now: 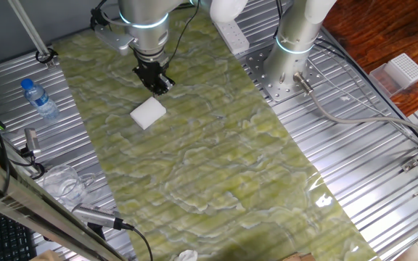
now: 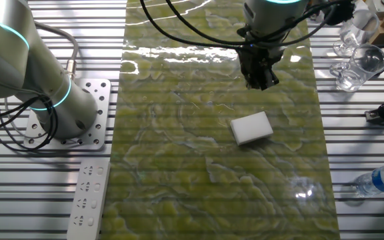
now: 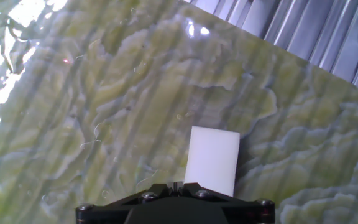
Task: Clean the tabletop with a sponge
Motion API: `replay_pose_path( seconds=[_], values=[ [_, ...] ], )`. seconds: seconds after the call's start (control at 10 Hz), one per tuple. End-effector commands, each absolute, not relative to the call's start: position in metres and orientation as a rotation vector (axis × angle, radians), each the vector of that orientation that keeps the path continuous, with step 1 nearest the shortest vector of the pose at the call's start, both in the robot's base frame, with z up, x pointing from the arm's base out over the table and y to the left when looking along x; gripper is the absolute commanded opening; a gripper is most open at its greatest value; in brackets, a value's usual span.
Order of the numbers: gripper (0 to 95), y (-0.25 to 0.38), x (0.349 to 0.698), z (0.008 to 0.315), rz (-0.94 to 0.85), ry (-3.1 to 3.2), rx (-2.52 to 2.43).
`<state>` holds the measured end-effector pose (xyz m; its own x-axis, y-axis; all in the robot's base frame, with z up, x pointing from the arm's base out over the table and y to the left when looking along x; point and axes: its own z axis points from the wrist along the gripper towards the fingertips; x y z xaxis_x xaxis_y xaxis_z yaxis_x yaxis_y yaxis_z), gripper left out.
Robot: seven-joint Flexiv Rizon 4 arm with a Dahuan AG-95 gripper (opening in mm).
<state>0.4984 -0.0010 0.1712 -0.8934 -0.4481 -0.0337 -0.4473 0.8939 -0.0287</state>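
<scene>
The sponge (image 1: 148, 112) (image 2: 251, 127) (image 3: 212, 158) is a plain white block lying flat on the glossy yellow-green tabletop (image 1: 216, 167) (image 2: 199, 173) (image 3: 104, 112). My black gripper (image 1: 158, 81) (image 2: 262, 80) (image 3: 176, 185) hangs above the tabletop just beyond the sponge's far end, apart from it. Its jaws stand closed together with nothing between them. In the hand view the sponge lies just ahead of the fingertips, slightly to the right.
A second arm's base (image 1: 289, 51) (image 2: 45, 100) stands beside the sheet on ribbed metal panels, with a power strip (image 1: 231, 32) (image 2: 89, 197) near it. A water bottle (image 1: 41, 99) (image 2: 382, 180), glass cups (image 2: 359, 63), a white ridged box (image 1: 403, 70) and a crumpled scrap (image 1: 187, 255) lie around the edges.
</scene>
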Motion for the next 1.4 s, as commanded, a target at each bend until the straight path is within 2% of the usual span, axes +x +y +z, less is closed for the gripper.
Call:
replay_pose_path(
  seconds=[0.1, 0.9, 1.0, 1.4],
  values=[
    [0.0, -0.001, 0.5, 0.169, -0.014, 3.031, -0.671],
    [0.0, -0.016, 0.499, 0.148, -0.035, 3.015, -0.699],
    [19.0, -0.017, 0.499, 0.147, -0.036, 3.011, -0.7],
    [19.0, -0.017, 0.499, 0.148, -0.045, 3.014, -0.71]
  ],
)
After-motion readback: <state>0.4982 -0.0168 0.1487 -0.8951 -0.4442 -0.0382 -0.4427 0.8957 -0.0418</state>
